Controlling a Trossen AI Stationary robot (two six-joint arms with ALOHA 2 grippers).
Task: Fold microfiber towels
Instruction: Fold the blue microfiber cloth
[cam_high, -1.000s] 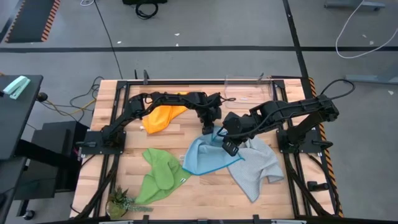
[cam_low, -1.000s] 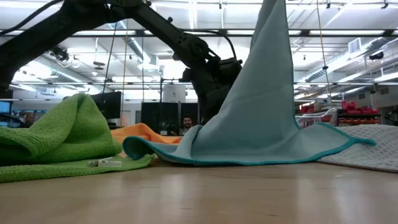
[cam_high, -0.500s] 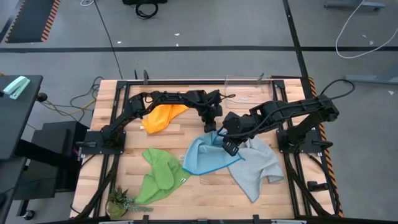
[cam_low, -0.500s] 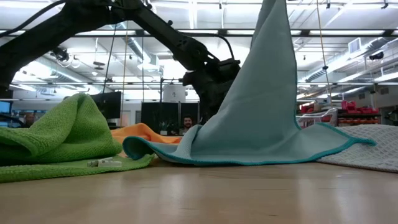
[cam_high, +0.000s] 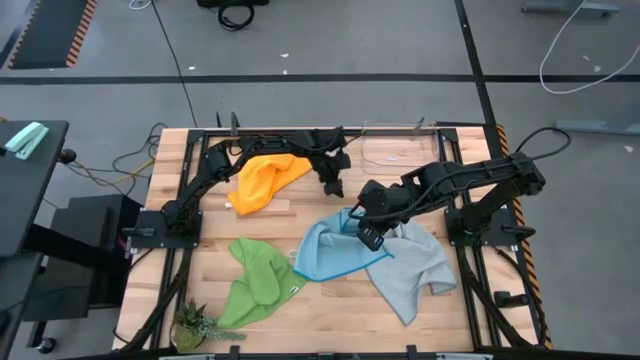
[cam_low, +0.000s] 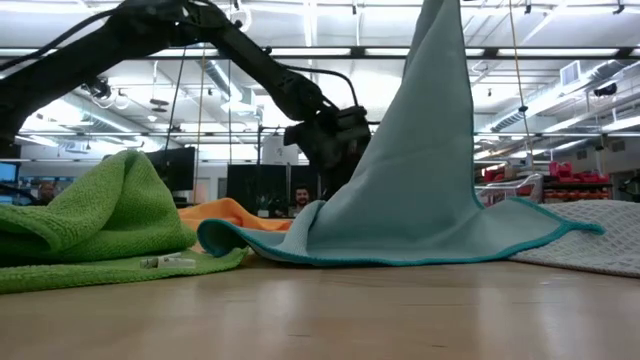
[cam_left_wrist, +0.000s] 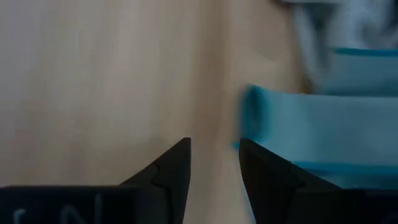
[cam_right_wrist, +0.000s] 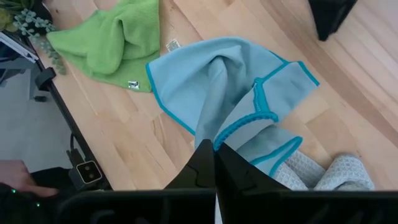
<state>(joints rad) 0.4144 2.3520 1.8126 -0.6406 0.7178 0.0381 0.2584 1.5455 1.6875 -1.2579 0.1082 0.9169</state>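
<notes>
On the left side of the wooden worktop (cam_high: 300, 320) I see the bright green microfiber towel (cam_high: 255, 283) lying crumpled near the front edge, and behind it the yellow-orange microfiber towel (cam_high: 262, 180) bunched under my left arm. The left gripper (cam_high: 331, 186) hangs above bare wood just beside the light blue microfiber towel (cam_high: 330, 250); its fingers (cam_left_wrist: 171, 168) stand a little apart and hold nothing. In the middle, the right gripper (cam_high: 364, 236) is closed on an edge of the blue towel and lifts it into a tall peak. The light grey microfiber towel (cam_high: 415, 270) lies at the right, partly under the blue one. These cloths are light, soft and limp, so I would pinch a free corner at the hem.
</notes>
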